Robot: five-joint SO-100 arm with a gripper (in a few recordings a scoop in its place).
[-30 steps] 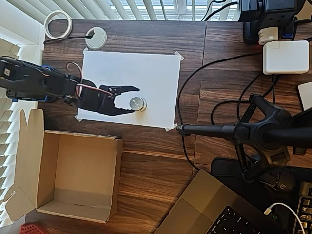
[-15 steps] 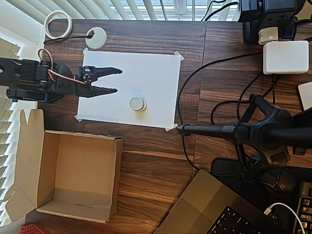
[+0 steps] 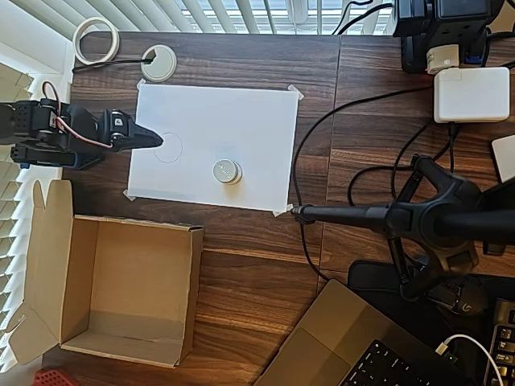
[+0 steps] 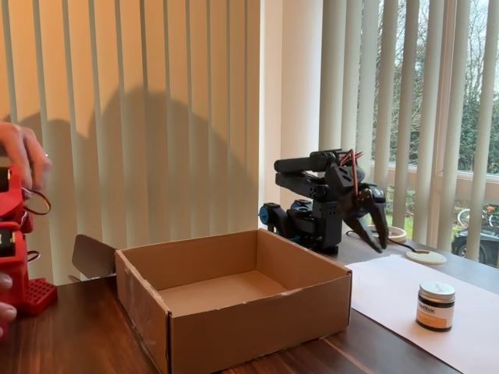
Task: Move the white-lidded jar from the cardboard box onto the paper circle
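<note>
White-lidded jar [image 3: 227, 171] out of empty cardboard box [image 3: 129, 289], standing on paper; my gripper [image 3: 153, 140] fingers together, clear; placement not done yet

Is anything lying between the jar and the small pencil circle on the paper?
Nothing visible: the white-lidded jar stands on bare paper, right of the paper circle in the overhead view. The gripper sits at the circle's left edge.

The dark arm sits folded back at the left edge of the desk in the overhead view, its gripper [image 3: 151, 139] pointing right with both fingers drawn together into one tip. In the fixed view the gripper [image 4: 377, 227] hangs tilted downward, holding nothing.
</note>
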